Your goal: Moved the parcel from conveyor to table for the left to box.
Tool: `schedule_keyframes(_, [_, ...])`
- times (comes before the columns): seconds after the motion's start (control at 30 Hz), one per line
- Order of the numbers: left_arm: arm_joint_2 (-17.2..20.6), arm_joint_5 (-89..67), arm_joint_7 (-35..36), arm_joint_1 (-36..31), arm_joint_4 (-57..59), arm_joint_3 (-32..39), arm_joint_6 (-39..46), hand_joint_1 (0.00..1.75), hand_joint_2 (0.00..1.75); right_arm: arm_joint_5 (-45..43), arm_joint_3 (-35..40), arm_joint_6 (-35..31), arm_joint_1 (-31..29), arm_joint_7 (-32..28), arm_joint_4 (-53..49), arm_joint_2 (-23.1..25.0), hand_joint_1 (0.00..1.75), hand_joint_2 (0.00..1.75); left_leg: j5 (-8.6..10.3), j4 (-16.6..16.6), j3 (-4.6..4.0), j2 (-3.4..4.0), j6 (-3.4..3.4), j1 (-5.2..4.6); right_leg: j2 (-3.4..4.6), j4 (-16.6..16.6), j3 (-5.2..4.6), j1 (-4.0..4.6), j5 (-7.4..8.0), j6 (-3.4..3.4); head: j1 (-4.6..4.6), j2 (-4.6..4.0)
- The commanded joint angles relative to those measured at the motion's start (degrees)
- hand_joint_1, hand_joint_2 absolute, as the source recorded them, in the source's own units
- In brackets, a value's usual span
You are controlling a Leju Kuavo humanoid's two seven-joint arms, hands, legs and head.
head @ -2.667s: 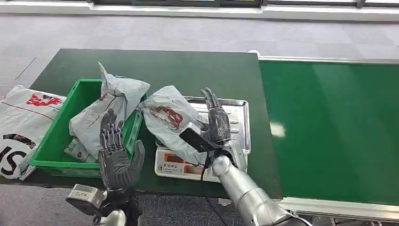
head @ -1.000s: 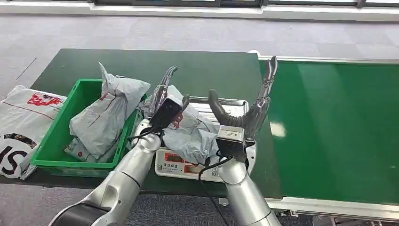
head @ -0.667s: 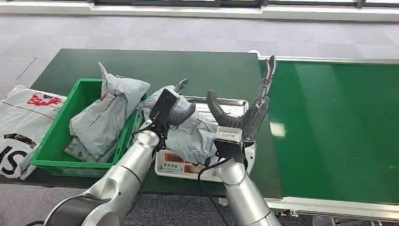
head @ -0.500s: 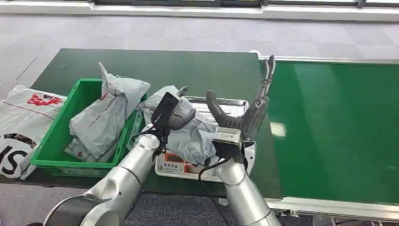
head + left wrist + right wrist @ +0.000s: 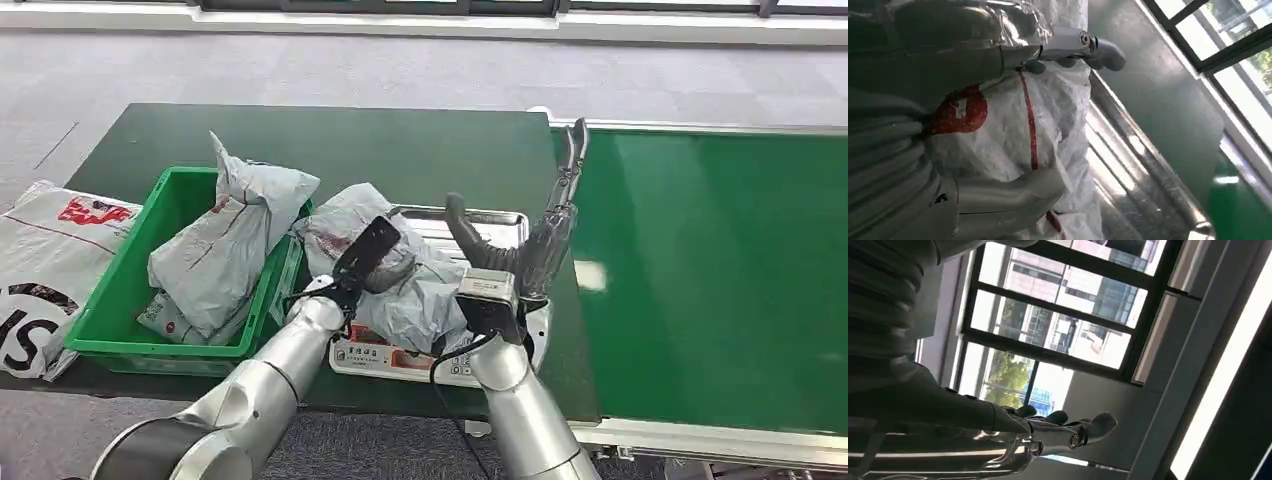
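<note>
while the parcel (image 5: 415,285) lies crumpled on the scale (image 5: 500,225) on the bench (image 5: 400,145), the left hand (image 5: 385,262) has sunk lower, fingers still open over it; the right hand (image 5: 520,250) stays raised beside it, fingers spread, holding nothing.

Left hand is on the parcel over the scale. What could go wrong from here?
1. The left hand rests on the limp grey parcel; the bag could slip from the fingers as it lifts.
2. The green bin already holds a bulky parcel above its rim, so this one may not seat.
3. The right hand hovers open nearby and might snag the bag.
</note>
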Motion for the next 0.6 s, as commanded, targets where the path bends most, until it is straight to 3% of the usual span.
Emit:
schedule_keyframes(0.03, [1.17, -22.05, 10.23, 2.37, 4.95, -21.52, 5.47, 0.0, 1.75, 1.61, -0.93, 2.13, 3.4, 0.09, -0.93, 0.56, 0.0, 1.75, -0.02, -0.15, 0.21, -0.05, 0.02, 0.0, -0.09, -0.15, 0.24, 0.01, -0.04, -0.01, 0.0, 0.0])
schedule_keyframes(0.6, [1.55, -27.33, 12.47, 3.43, 5.09, -23.34, 6.65, 0.0, 1.75, 2.09, -1.23, 2.5, 3.01, 0.09, 0.35, 0.61, 0.0, 1.75, -0.02, -0.26, 0.47, 0.06, 0.05, 0.02, 0.0, -0.28, 0.53, 0.02, 0.02, -0.01, 0.0, 0.0])
